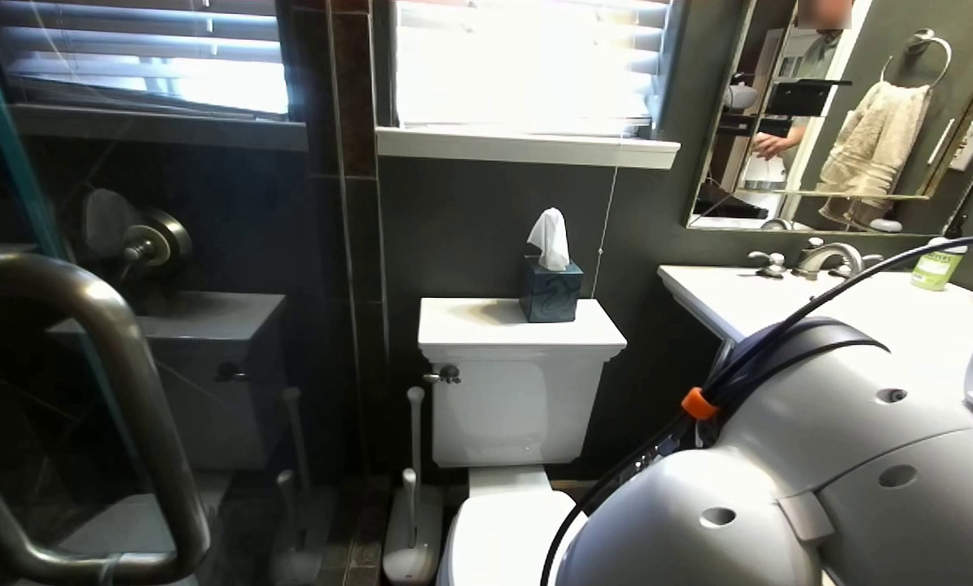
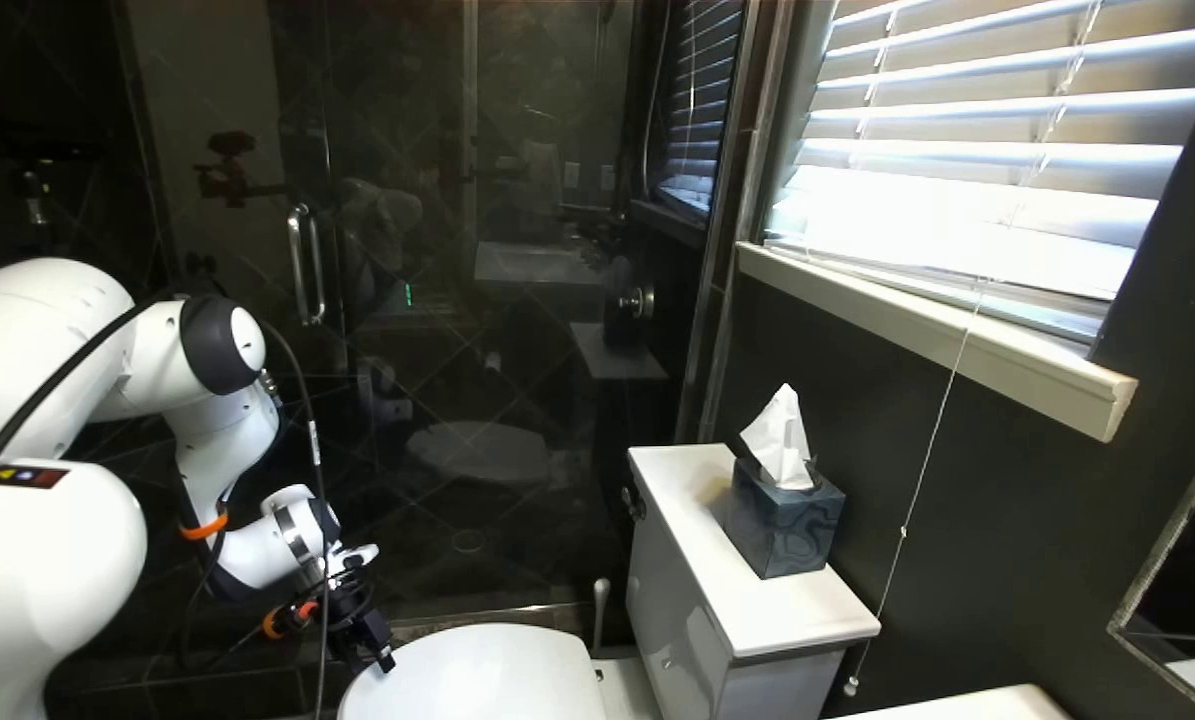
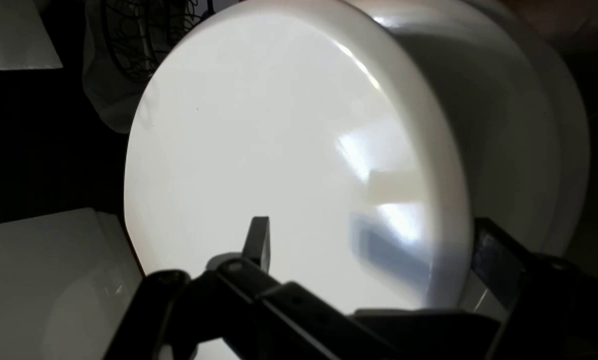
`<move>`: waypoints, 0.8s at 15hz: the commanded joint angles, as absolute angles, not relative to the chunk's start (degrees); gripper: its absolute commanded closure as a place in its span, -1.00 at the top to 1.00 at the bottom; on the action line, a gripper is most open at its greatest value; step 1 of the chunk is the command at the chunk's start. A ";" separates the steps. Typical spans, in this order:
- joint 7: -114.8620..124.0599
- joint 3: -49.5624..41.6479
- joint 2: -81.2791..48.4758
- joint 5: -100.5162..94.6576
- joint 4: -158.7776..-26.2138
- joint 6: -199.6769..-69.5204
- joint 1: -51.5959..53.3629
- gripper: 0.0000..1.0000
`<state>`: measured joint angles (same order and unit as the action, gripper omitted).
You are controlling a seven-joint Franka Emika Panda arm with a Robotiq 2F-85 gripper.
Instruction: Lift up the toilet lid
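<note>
The arm (image 2: 152, 368) reaches in from nine o'clock in an exterior view, its wrist angled down toward five. In an exterior view the tank (image 1: 527, 415) stands upright at six. The lid (image 3: 278, 150) fills the middle of the wrist view, rear edge toward the tank at eight; it lies far from upright. Past its rim, at two o'clock, a shaded white edge (image 3: 514, 105) shows lower down, which may hint at a gap, but whether any lifting has begun I cannot tell. The gripper (image 3: 374, 230) is spread wide across the rim and grips nothing that I can see. One finger (image 3: 257, 242) stands over the lid's top face at seven o'clock; the other finger (image 3: 496, 262) is just past the rim at four, contact unclear. I judge the approach done; what seems left is catching the rim and swinging the lid fully up toward the tank.
</note>
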<state>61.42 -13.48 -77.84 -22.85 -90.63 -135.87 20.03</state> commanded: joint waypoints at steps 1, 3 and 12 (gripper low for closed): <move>60.73 -14.20 -78.21 -21.48 -90.42 -136.05 20.85 1.00; 60.79 -14.24 -78.20 -21.44 -90.47 -136.13 20.90 1.00; 59.60 -16.84 -82.98 -23.70 -84.81 -124.46 25.67 1.00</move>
<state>60.45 -14.75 -81.56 -22.82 -85.59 -131.16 23.13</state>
